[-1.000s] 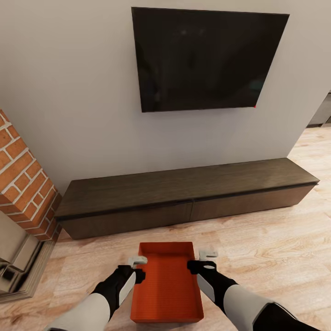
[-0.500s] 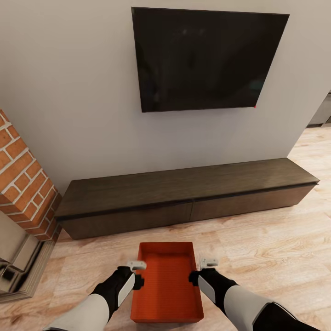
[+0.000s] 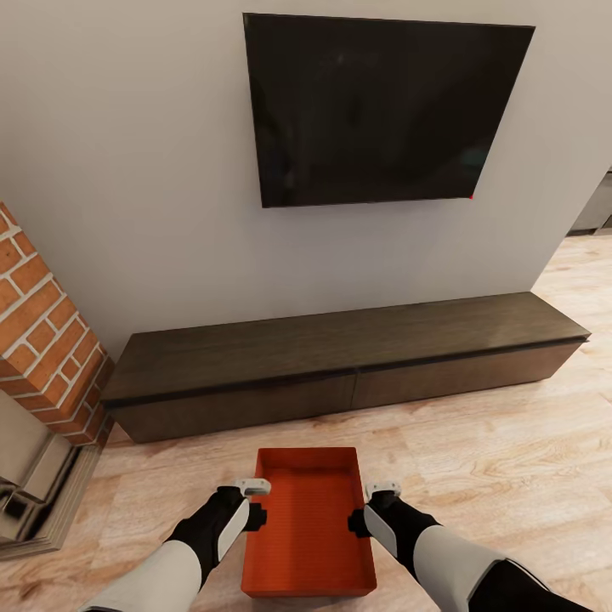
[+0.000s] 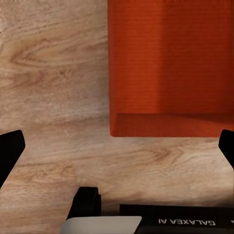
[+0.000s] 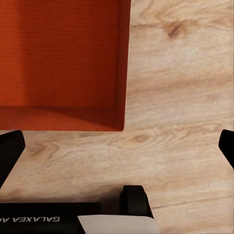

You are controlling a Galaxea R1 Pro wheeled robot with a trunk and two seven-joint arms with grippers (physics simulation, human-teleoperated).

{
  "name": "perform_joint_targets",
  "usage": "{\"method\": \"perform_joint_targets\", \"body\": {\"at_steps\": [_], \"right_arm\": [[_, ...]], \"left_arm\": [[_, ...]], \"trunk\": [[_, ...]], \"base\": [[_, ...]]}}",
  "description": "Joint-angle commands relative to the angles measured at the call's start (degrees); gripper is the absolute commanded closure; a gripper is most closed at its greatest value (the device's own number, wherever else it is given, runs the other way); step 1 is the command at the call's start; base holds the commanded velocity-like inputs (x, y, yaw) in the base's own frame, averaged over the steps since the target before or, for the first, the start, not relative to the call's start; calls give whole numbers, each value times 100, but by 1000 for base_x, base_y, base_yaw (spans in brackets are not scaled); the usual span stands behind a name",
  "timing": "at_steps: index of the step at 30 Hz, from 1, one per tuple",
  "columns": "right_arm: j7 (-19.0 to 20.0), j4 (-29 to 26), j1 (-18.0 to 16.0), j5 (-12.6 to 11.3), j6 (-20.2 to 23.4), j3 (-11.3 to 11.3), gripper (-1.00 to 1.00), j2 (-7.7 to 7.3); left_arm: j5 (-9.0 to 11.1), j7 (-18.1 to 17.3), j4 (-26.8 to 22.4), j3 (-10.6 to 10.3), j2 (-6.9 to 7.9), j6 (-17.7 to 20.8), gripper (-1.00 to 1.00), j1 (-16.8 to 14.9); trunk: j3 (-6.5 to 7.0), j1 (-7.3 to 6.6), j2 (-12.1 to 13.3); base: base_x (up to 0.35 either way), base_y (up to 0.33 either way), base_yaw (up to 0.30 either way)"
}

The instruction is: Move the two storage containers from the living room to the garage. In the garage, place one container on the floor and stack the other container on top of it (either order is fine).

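head view: a red-orange bin (image 3: 310, 523) sits on the light wood floor (image 3: 493, 476) of the living room, open top up, its long axis running away from the robot, just in front of a long dark cabinet (image 3: 340, 361). a black tv (image 3: 382, 106) hangs on the pale wall (image 3: 127, 170) above the cabinet, and a brick column (image 3: 47, 340) stands at the left. the left gripper (image 3: 252, 500) is beside the bin's left wall, about midway along it; the right gripper (image 3: 374, 503) is beside the right wall, across from it. the bin lies between the two. from here i cannot tell whether either gripper touches the bin.

left wrist view: the camera looks down on the floor (image 4: 58, 97) with a corner of the bin (image 4: 170, 68) in sight, ribbed bottom and one low end wall visible. the two dark fingertips (image 4: 9, 151) show at opposite edges of the picture, so the jaws are wide apart and hold nothing.

right wrist view: much the same, mirrored: the bin's (image 5: 58, 58) corner over the plank floor (image 5: 180, 87), with a dark fingertip (image 5: 9, 148) at each edge of the picture. the jaws are spread wide, with nothing between them.
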Motion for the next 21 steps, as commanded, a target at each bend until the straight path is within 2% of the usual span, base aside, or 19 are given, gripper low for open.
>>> {"method": "perform_joint_targets", "body": {"at_steps": [1,9,21], "right_arm": [[-37,-13,-3,-56,15,48,-100,-3],[-37,-87,-3,-56,-173,42,-100,-43],[-37,-96,-3,-56,-200,39,-100,-58]], "left_arm": [[61,44,-9,-43,4,18,-100,-1],[61,44,-16,-39,5,3,-100,-1],[52,43,-49,-47,5,14,-100,-1]], "trunk": [[-5,0,-2],[-5,0,-2],[-5,0,-2]], "base": [[0,0,0],[0,0,0],[0,0,0]]}}
